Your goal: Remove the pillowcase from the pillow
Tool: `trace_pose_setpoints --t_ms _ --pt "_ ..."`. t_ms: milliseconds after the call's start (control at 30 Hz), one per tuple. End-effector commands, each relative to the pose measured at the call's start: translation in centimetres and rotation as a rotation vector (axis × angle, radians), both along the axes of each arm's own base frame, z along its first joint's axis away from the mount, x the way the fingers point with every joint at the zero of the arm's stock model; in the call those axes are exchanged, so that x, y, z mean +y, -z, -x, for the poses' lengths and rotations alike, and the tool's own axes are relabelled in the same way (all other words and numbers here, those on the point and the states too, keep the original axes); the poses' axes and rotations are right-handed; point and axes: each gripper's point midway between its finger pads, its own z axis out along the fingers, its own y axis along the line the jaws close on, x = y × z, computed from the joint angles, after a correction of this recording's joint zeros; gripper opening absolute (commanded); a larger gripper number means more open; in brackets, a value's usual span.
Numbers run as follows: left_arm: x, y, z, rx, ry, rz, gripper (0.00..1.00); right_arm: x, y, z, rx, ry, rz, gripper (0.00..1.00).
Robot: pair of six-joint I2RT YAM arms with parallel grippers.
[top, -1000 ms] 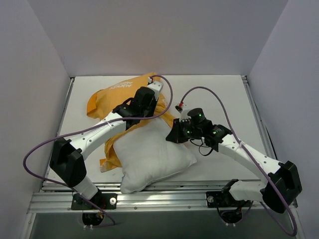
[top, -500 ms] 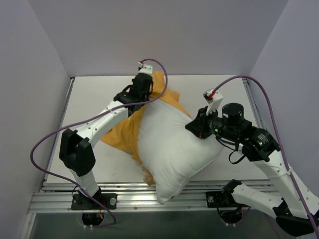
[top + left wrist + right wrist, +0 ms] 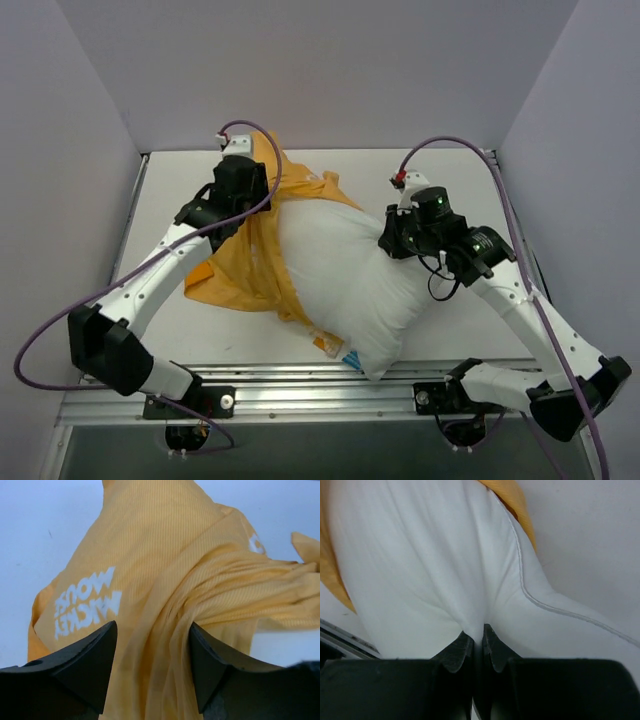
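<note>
The plump white pillow (image 3: 345, 275) lies slantwise across the middle of the table, a small blue tag (image 3: 351, 357) at its near end. My right gripper (image 3: 392, 238) is shut on a pinch of the pillow (image 3: 445, 570) at its right edge, the right gripper (image 3: 478, 635) having white cloth squeezed between its fingers. The orange-yellow pillowcase (image 3: 240, 265) is bunched against the pillow's left side and far corner. Its white lettering (image 3: 87, 605) shows in the left wrist view. My left gripper (image 3: 252, 200) hangs over it. The left gripper (image 3: 152, 650) stands open, with folds of the pillowcase (image 3: 165, 580) lying loose between its fingers.
White walls close the table in on the left, back and right. An aluminium rail (image 3: 300, 400) runs along the near edge by the arm bases. Purple cables (image 3: 460, 145) loop above both wrists. Bare tabletop (image 3: 170, 190) shows left of the pillowcase.
My left gripper has opened and let go of the pillowcase after swinging left. The right arm kept its grip, and more of the pillow now lies outside the case.
</note>
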Motion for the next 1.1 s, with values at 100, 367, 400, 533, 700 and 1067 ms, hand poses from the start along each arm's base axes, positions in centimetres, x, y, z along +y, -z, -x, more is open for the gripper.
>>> trace_pose_setpoints --t_ms 100,367,400,533,700,1067 --pt "0.4 -1.3 7.3 -0.013 0.076 0.2 0.86 -0.1 1.7 -6.2 0.007 0.14 0.037 0.02" --pt "-1.5 5.1 14.9 0.072 0.163 0.251 0.95 0.9 4.3 -10.2 0.078 0.223 0.018 0.4" --pt "-2.3 5.8 15.7 0.085 0.178 0.26 0.95 0.9 4.6 -10.3 0.081 0.223 0.022 0.5" --pt "-2.8 8.8 16.5 0.114 0.173 0.247 0.94 1.3 3.2 -9.6 0.031 0.193 0.006 0.83" --pt "-2.9 12.1 16.3 0.141 0.164 0.215 0.89 4.7 -0.2 -5.4 -0.116 0.03 0.083 0.9" --pt "-3.8 15.6 15.0 0.129 0.172 0.196 0.46 10.0 4.1 2.8 -0.13 -0.203 0.227 0.93"
